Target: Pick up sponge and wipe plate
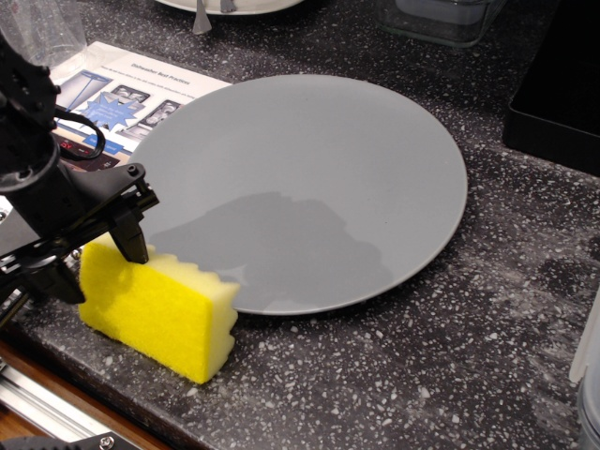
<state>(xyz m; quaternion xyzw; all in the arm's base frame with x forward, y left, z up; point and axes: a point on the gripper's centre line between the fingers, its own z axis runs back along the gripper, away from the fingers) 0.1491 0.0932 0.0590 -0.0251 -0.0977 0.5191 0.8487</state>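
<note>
The yellow sponge (159,309) lies on the dark speckled counter at the front left, its far corner touching the near-left rim of the round grey plate (309,178). My black gripper (94,264) comes in from the left and straddles the sponge's left end. One finger (131,239) presses the back face and the other (58,283) the front-left face. The jaws are closed against the sponge, which still rests on the counter. The plate is flat and bare, with the arm's shadow across its near half.
A printed leaflet (131,89) lies behind the gripper. A white dish (234,5) and a clear container (441,19) sit at the back edge. A black box (562,84) stands at the right. The counter's front edge with a metal rail (47,408) runs along the lower left.
</note>
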